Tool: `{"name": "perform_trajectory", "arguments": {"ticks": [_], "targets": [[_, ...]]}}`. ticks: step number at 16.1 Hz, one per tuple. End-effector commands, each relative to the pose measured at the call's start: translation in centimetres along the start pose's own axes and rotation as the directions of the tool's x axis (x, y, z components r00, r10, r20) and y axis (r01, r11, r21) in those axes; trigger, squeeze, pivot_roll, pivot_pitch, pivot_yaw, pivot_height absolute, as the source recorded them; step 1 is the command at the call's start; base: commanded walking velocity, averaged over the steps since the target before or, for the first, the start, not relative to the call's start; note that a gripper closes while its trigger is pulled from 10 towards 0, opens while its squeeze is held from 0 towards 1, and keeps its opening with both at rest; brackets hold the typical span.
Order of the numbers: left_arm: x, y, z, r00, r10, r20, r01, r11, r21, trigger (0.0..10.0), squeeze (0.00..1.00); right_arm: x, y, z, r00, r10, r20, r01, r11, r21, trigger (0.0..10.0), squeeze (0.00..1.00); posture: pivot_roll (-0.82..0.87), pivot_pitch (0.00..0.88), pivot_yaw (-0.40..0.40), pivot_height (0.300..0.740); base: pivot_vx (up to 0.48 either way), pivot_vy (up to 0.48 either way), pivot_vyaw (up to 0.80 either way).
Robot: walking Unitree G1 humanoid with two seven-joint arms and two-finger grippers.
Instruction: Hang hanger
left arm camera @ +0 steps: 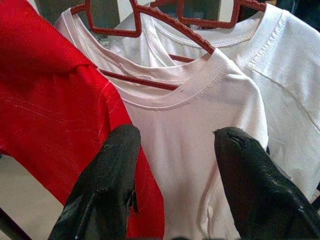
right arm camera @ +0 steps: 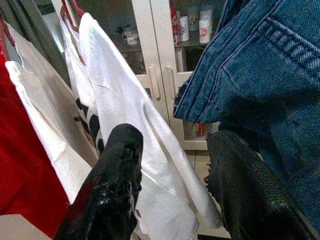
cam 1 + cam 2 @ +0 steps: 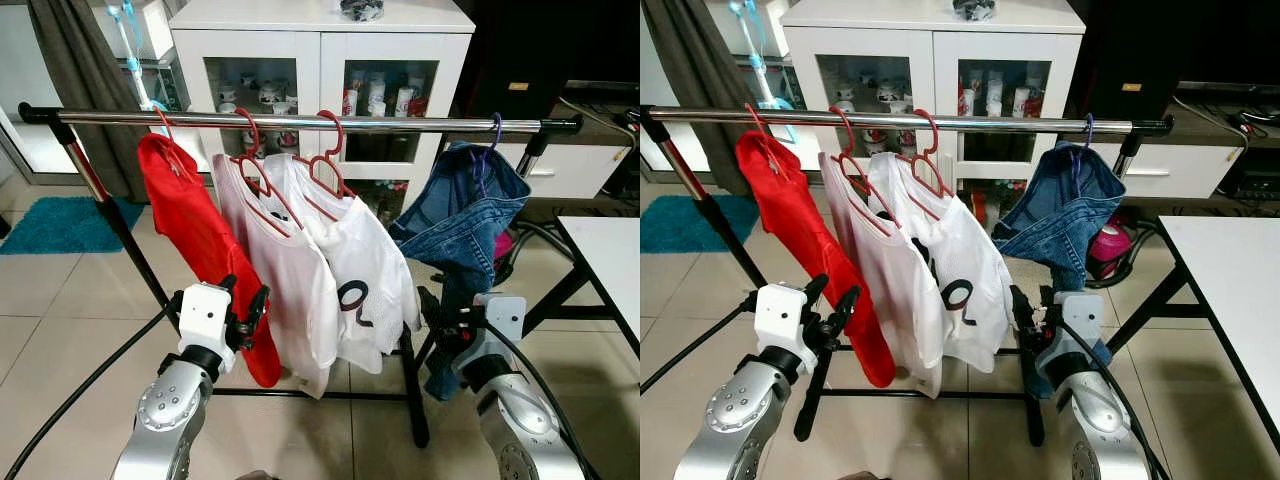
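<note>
Left eye view. Four garments hang on the chrome rail [image 3: 300, 121]: a red shirt [image 3: 200, 235] near the rail's left end on a red hanger [image 3: 163, 126], two white T-shirts [image 3: 330, 270] at mid-rail on red plastic hangers [image 3: 330, 150], and a pair of denim jeans [image 3: 465, 215] near the right end on a purple hook [image 3: 493, 135]. Judgement: hanging looks done; every hook sits over the rail and neither gripper carries anything. What remains, if anything, is backing the arms off. Left gripper [image 3: 248, 312] is low, in front of the red shirt's hem, parted and empty. Right gripper [image 3: 440, 318] is low beside the jeans' lower edge.

Right eye view. Same arrangement. Rail is a smooth, shiny metal tube with a black end cap [image 3: 1152, 126], on black angled legs over a tiled floor [image 3: 940, 430]. A white table [image 3: 1240, 270] stands at right, clear of the rack.

Left wrist view. Black fingers [image 1: 105, 190] spread wide, nothing between them. Ahead: soft matte white cotton with a stitched ribbed collar, thin angular red hanger bars, and red fabric with fine creases.

Right wrist view. Fingers [image 2: 110, 190] wide apart, empty. White cloth drapes limp ahead; the denim is stiff, heavy, with double-stitched seams.
</note>
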State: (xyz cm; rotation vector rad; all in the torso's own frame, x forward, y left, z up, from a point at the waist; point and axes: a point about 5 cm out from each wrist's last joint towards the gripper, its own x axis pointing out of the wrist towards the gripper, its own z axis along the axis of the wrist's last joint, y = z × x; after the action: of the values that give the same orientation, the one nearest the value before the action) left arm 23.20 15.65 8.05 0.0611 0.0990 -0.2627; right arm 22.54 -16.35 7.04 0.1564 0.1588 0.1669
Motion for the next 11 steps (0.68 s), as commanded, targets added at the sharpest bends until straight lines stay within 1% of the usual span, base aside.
{"name": "perform_trajectory", "arguments": {"ticks": [1, 6, 7, 8, 9, 11], "targets": [[1.67, 1.72, 0.28, 0.998, 0.063, -0.019, -0.063, 0.998, -0.013, 10.0, 0.0, -1.1, -0.88, -1.37, 0.998, -0.05, -0.03, 0.052, 0.996, 0.073, 10.0, 0.0, -0.09, 0.0, 0.044, 0.74, 0.0, 0.0, 0.0], [1.67, 1.72, 0.28, 0.998, 0.063, -0.019, -0.063, 0.998, -0.013, 10.0, 0.0, -1.1, -0.88, -1.37, 0.998, -0.05, -0.03, 0.052, 0.996, 0.073, 10.0, 0.0, -0.09, 0.0, 0.044, 0.74, 0.0, 0.0, 0.0], [1.5, 1.14, -0.06, 0.998, 0.005, -0.066, -0.005, 1.0, -0.001, 10.0, 1.0, -1.15, -1.34, -0.97, 0.996, -0.088, -0.026, 0.09, 0.993, 0.08, 10.0, 0.16, -0.12, 0.0, 0.086, 0.74, 0.0, 0.0, 0.0], [1.38, 0.84, -0.24, 0.996, -0.021, -0.092, 0.022, 1.0, 0.012, 10.0, 1.0, -1.24, -1.49, -0.76, 0.995, -0.1, -0.027, 0.102, 0.991, 0.082, 10.0, 0.92, -0.12, 0.0, 0.085, 0.74, 0.0, 0.0, 0.0], [1.37, 0.78, -0.26, 0.994, -0.031, -0.104, 0.031, 0.999, 0.006, 10.0, 1.0, -1.31, -1.5, -0.53, 0.995, -0.099, -0.029, 0.101, 0.991, 0.084, 10.0, 1.0, -0.12, 0.0, 0.085, 0.74, 0.0, 0.0, 0.0], [1.76, 1.49, 0.16, 0.998, 0.014, -0.057, -0.012, 1.0, 0.027, 10.0, 1.0, -1.38, -1.44, -0.64, 0.995, -0.091, -0.031, 0.093, 0.993, 0.067, 10.0, 1.0, -0.13, 0.0, 0.091, 0.74, 0.0, 0.0, 0.0]]}}
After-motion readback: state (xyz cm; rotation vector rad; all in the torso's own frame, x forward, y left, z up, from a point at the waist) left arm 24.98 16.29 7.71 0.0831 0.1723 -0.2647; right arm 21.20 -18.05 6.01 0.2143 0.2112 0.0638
